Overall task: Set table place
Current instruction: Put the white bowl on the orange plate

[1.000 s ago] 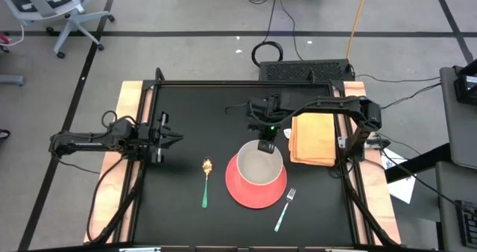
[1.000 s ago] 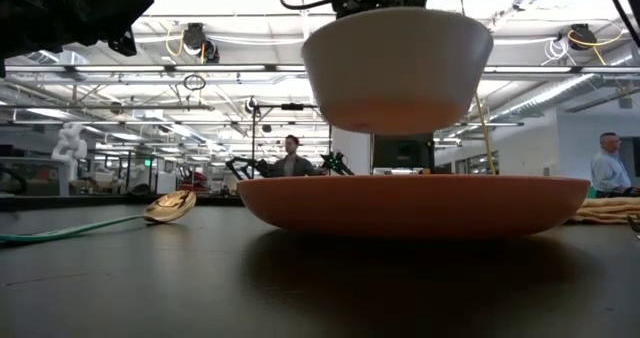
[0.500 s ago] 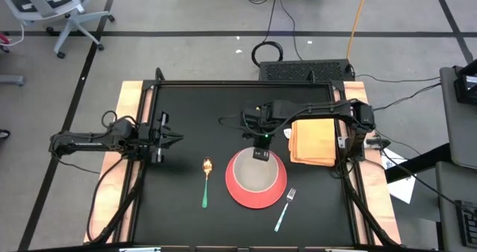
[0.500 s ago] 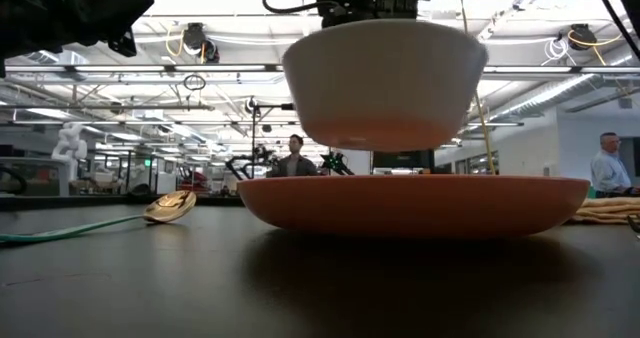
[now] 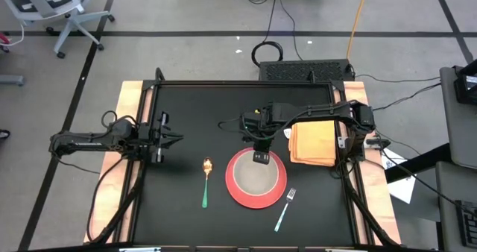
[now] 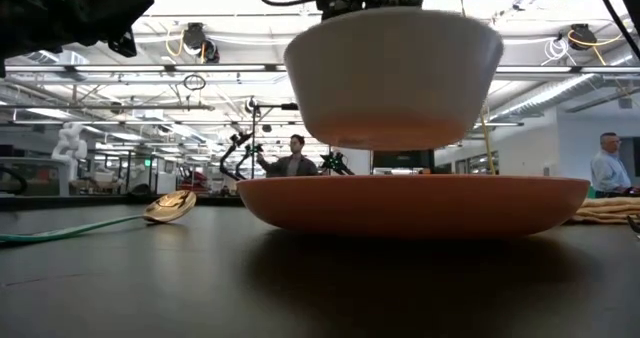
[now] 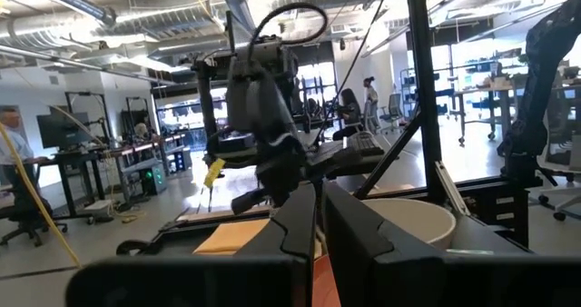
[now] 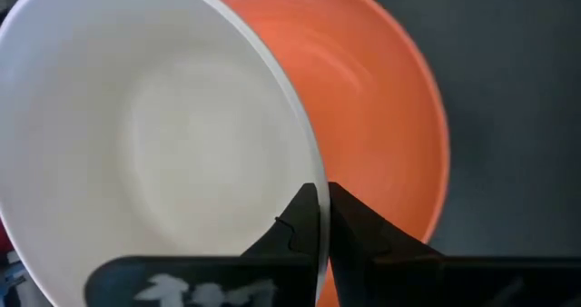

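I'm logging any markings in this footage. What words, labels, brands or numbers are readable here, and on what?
None can be read.
The bowl, plate, spoon, fork and napkin are plain.
The right gripper, shut on the bowl's rim, has pale marks on its body: too blurred to read.
Screens and signs in the room behind: too small.

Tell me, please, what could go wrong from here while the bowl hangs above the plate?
1. The right gripper is shut on only one edge of the white bowl, so the bowl may tilt or slip out.
2. The bowl hangs above the orange plate without touching it; released now, it could drop, bounce or slide off centre.
3. The fork and the folded napkin lie close beside the plate, so a sideways swing could knock them.
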